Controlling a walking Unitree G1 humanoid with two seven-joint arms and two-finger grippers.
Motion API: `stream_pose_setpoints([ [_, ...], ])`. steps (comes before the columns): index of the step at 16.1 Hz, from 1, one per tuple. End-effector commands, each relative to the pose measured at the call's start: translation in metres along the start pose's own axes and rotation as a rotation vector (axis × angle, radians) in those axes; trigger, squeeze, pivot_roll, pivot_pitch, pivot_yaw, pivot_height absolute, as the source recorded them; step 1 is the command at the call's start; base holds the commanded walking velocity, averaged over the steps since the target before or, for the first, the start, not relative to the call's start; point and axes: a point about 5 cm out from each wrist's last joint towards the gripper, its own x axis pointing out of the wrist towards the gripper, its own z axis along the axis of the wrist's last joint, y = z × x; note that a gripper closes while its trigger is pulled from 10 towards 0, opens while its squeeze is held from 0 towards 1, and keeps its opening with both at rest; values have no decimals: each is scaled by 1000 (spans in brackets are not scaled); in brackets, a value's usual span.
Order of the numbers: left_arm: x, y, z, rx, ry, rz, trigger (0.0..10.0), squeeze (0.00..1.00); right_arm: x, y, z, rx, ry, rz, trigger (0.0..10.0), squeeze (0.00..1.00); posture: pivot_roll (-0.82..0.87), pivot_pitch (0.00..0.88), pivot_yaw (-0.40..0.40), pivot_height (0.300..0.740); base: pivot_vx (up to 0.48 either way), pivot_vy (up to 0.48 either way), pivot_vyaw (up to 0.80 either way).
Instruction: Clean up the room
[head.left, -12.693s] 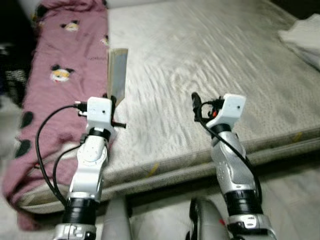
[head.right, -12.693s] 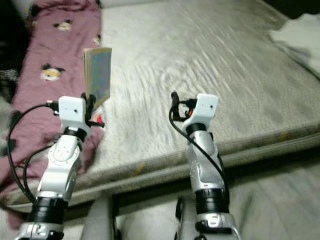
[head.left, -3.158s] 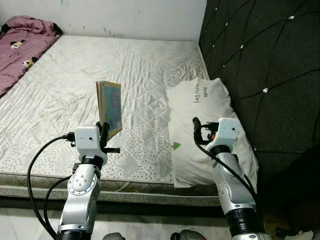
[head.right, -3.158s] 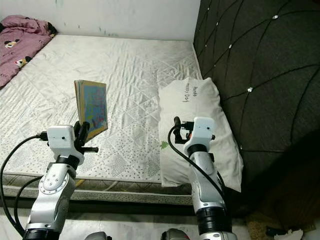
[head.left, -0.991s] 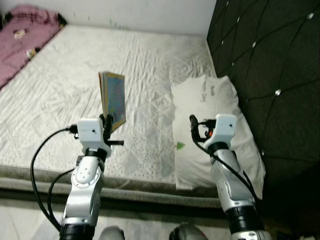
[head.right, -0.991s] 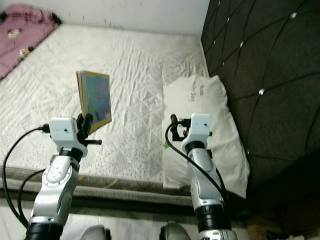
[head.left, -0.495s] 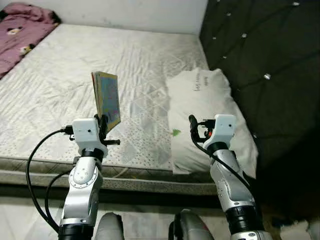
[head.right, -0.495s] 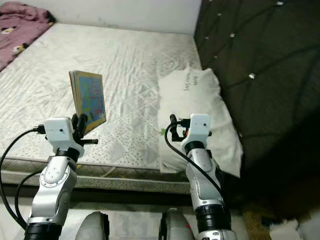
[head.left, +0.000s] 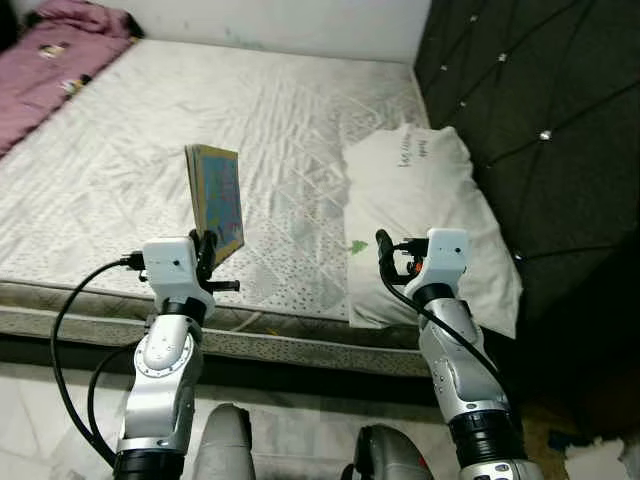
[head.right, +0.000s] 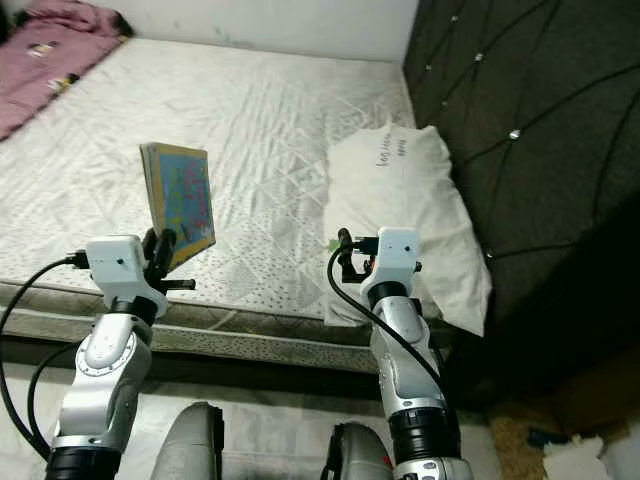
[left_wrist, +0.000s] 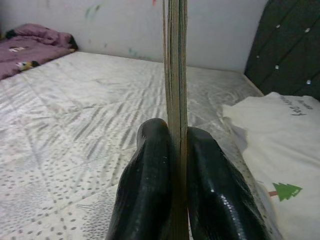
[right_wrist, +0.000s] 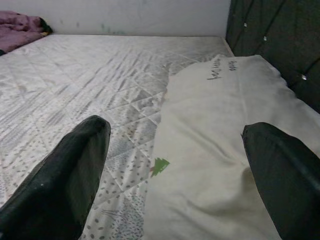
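Observation:
A thin colourful book stands upright over the near edge of the mattress, pinched at its lower edge by my left gripper, which is shut on it. Seen edge-on in the left wrist view, the book sits between both black fingers. My right gripper is open with nothing in it; it hovers over the near end of a white pillow lying by the headboard. The right arm stands in front of the bed edge.
A dark tufted headboard rises along the right side. A pink patterned blanket lies bunched at the mattress's far left. Pale floor runs in front of the bed. Small debris lies on the floor at the lower right.
The camera has shifted and pulled back a little, so the bed edge and floor show more. The book stays held in my left gripper; my right gripper stays open.

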Motion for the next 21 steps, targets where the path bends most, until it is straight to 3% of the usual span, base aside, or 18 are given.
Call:
stream_pose_setpoints([
  [1, 3, -3, 12, -5, -53, -26, 10000, 0, 1, 0, 0, -8, 7, 2, 10000, 0, 54, 46, -40, 672, 0, 0, 0],
  [21, 5, -8, 7, -43, -36, -58, 10000, 0, 5, 1, -1, -41, -3, 12, 10000, 0, 60, 17, -45, 672, 399, 0, 0],
])
